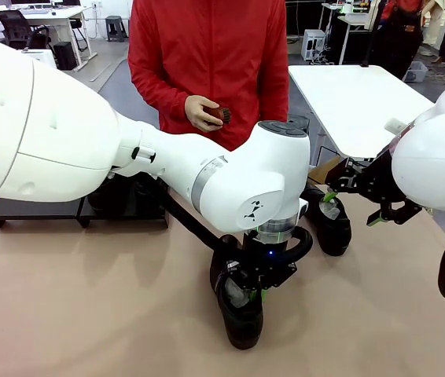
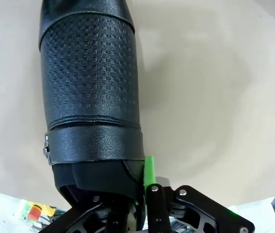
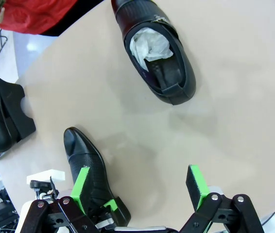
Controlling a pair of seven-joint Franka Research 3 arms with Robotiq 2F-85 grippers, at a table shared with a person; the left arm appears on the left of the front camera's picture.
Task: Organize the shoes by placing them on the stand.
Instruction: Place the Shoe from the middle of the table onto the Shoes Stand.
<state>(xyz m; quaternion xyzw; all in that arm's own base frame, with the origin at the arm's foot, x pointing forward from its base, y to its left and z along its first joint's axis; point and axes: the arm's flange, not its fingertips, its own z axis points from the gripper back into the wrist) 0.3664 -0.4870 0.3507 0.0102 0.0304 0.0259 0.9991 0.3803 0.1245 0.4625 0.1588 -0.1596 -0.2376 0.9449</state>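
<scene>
Your left gripper (image 1: 247, 294) pinches the rim of a glossy black leather dress shoe (image 1: 242, 322); such a thin edge may slip during lifting. Your right gripper (image 3: 138, 185) stands wide.

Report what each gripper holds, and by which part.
Left gripper: a black shoe, pinched at its opening's edge, behind the strap. Right gripper: open, holding nothing.

A grid-embossed pattern is borne by the glossy black leather shoe (image 2: 89, 87). White paper stuffing (image 3: 149, 43) is shown in a second black leather shoe (image 3: 183, 80). Green pads (image 3: 81, 187) are fitted to the black two-finger right gripper (image 3: 137, 171). The flat table top (image 1: 89, 298) is beige.
</scene>
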